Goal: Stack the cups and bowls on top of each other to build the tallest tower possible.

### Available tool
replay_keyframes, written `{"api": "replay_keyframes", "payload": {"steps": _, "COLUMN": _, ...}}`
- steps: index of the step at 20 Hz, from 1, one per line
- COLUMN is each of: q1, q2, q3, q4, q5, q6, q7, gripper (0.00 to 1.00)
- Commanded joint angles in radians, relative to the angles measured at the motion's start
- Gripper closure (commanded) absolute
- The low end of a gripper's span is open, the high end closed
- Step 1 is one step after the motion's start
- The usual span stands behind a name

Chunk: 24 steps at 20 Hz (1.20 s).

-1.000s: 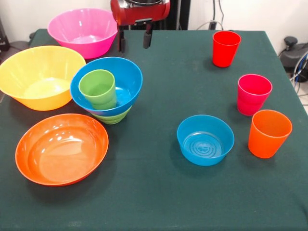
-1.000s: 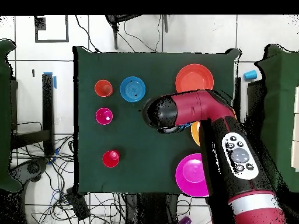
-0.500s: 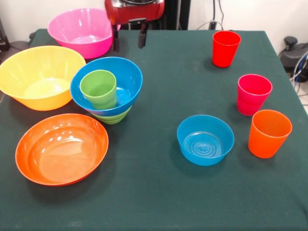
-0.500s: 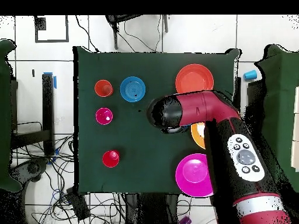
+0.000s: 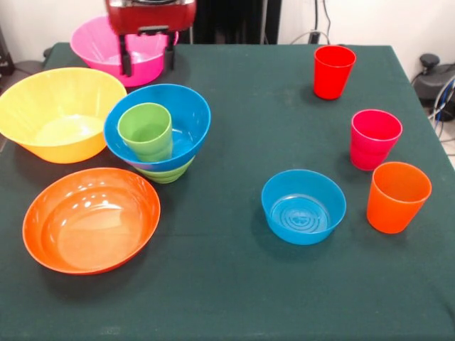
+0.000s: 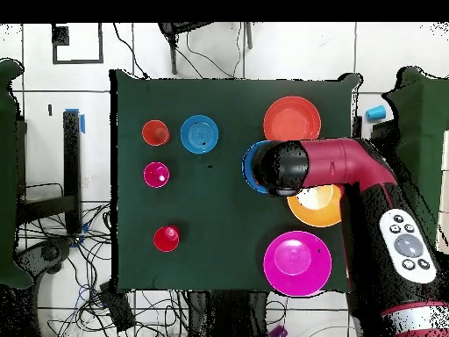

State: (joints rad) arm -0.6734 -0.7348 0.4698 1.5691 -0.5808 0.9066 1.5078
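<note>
Tool (image 5: pixel 148 60) fingers apart (holding nothing), above wide blue bowl

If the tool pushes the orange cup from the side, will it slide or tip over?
The orange cup probably tips: it stands upright, narrower at its base than its rim. It looks like light, stiff plastic, and the cloth-like table may grip its base. Its glossy wall could slip.

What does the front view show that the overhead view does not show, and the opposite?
Only the front view shows the light green cup standing inside the wide blue bowl, the small green bowl beneath it, and the gripper with fingers apart. Only the overhead view shows the arm covering most of that stack. Both show the red cup, the big pink bowl and the shallow orange-red bowl.
</note>
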Motion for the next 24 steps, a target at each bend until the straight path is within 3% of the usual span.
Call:
{"api": "replay_keyframes", "payload": {"steps": 1, "q1": -0.033, "q2": 0.109, "q3": 0.094, "q4": -0.141, "q5": -0.021, "q6": 0.008, "q7": -0.244, "gripper": 0.00}}
{"api": "replay_keyframes", "payload": {"steps": 13, "q1": -0.028, "q2": 0.211, "q3": 0.140, "q4": -0.366, "q5": -0.001, "q6": 0.085, "q7": -0.230, "gripper": 0.00}}
{"api": "replay_keyframes", "payload": {"steps": 24, "q1": -0.046, "q2": 0.215, "q3": 0.154, "q4": -0.404, "q5": -0.001, "q6": 0.094, "q7": -0.249, "gripper": 0.00}}
